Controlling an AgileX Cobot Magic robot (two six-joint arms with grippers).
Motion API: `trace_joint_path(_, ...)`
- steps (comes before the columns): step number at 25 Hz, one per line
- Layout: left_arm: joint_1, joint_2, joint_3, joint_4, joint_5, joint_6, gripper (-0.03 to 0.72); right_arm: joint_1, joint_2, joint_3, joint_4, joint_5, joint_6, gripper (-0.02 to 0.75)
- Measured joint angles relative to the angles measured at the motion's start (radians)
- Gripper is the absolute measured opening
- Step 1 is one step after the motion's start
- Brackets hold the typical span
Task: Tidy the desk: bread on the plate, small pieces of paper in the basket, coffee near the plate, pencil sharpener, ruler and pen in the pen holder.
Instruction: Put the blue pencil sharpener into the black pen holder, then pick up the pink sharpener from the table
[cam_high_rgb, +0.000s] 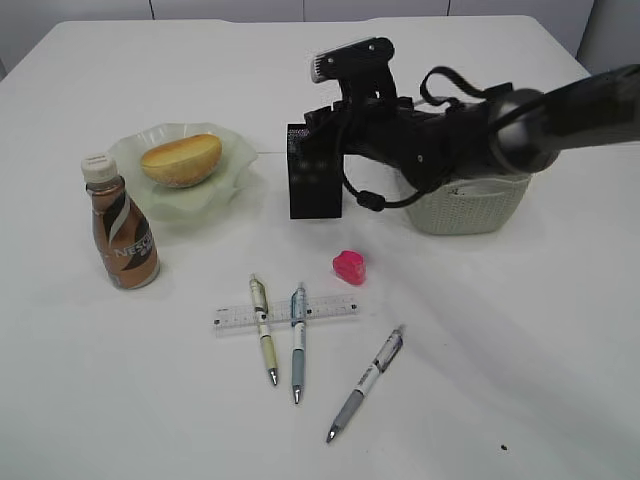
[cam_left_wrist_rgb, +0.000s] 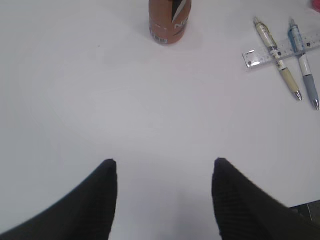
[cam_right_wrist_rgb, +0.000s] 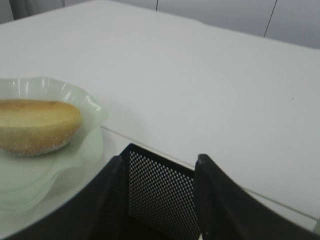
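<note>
The right gripper (cam_right_wrist_rgb: 159, 172) is seen poised directly over the black mesh pen holder (cam_high_rgb: 314, 180), jaws parted, nothing gripped. The left gripper (cam_left_wrist_rgb: 165, 172) is held open above bare white table (cam_left_wrist_rgb: 100, 100), empty.

The golden bread roll (cam_high_rgb: 181, 159) is recorded on the pale green wavy glass plate (cam_high_rgb: 232, 150). The brown coffee bottle (cam_high_rgb: 122, 230) stands upright just beside the plate. The white woven basket (cam_high_rgb: 470, 205) sits behind the arm (largely hidden).

On the table: clear plastic ruler (cam_high_rgb: 330, 310), crossed by a yellow pen (cam_high_rgb: 263, 329) and a blue pen (cam_high_rgb: 297, 340); a grey pen (cam_high_rgb: 367, 382) lies apart; the pink pencil sharpener (cam_high_rgb: 349, 266) is noted near the ruler
</note>
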Motion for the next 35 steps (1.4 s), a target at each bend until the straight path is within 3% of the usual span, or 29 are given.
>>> trace_joint_path(9,0.000,0.000,0.000,-0.013,0.007,0.000,0.433,0.000,-0.254,-0.002,0.028,0.588,0.022,0.365)
trace_joint_path(15,0.000,0.000,0.000,-0.067,0.061,0.000,0.433,0.000,-0.324,-0.104,0.056,1.185,0.031,0.365)
trace_joint_path(19,0.000,0.000,0.000,-0.071,0.108,0.000,0.433,0.000,-0.324,-0.200,0.081,1.444,0.007,0.365)
trace_joint_path(26,0.000,0.000,0.000,-0.071,0.150,0.000,0.433,0.000,-0.317,-0.231,0.142,1.575,-0.220,0.365)
trace_joint_path(35,0.000,0.000,0.000,-0.071,0.152,0.000,0.433,0.000,-0.177,-0.233,0.175,1.497,-0.323,0.365)
